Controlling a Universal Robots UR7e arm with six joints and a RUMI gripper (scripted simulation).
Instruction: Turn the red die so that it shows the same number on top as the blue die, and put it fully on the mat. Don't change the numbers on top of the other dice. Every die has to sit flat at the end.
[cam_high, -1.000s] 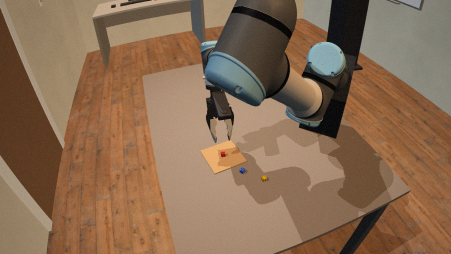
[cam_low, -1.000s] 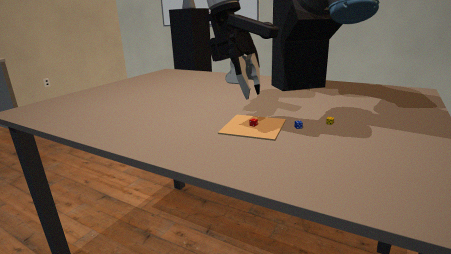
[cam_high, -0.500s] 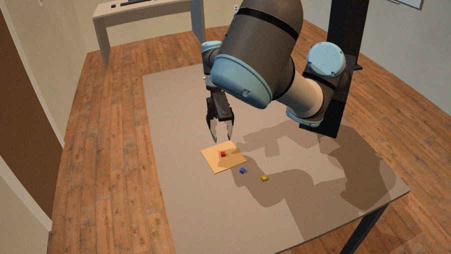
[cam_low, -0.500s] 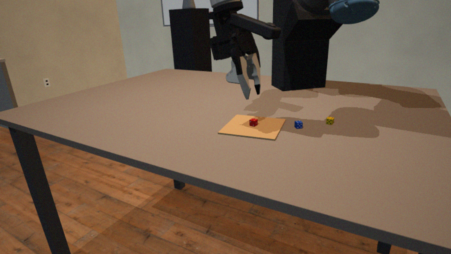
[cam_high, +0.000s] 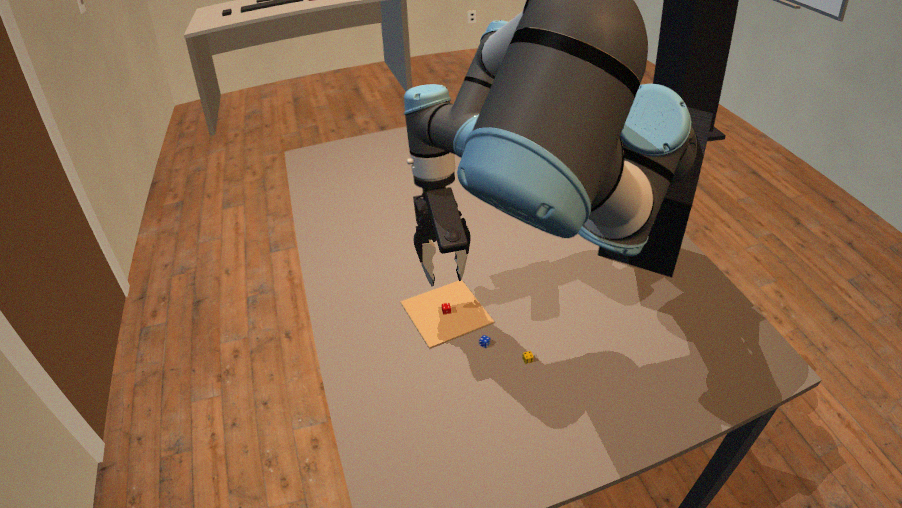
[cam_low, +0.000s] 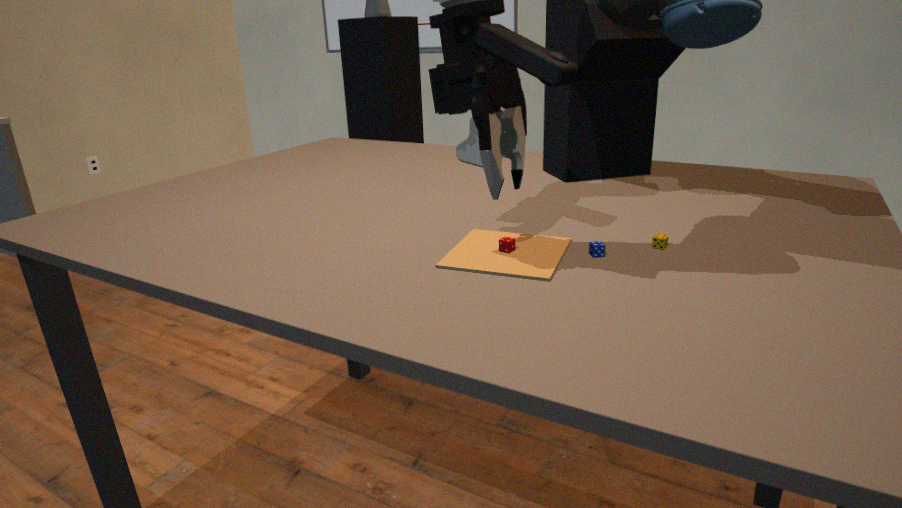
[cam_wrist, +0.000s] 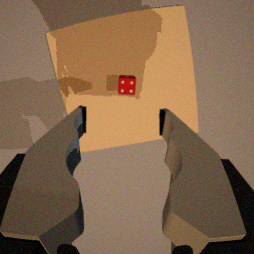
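The red die (cam_high: 446, 307) sits flat on the tan mat (cam_high: 447, 315), well inside its edges. It also shows in the exterior view (cam_low: 506, 244) and in the wrist view (cam_wrist: 127, 85), where its top face shows four white pips. The blue die (cam_high: 484, 340) sits on the table just off the mat's right corner; it also shows in the exterior view (cam_low: 597, 248). My gripper (cam_high: 445, 271) (cam_low: 504, 183) hangs well above the mat's far edge, fingers apart and empty. In the wrist view the fingers frame the mat with nothing between them.
A yellow die (cam_high: 528, 356) sits on the table right of the blue die; it also shows in the exterior view (cam_low: 659, 241). The arm's dark base column (cam_low: 599, 94) stands at the table's back. The arm's shadow falls across the mat and the dice.
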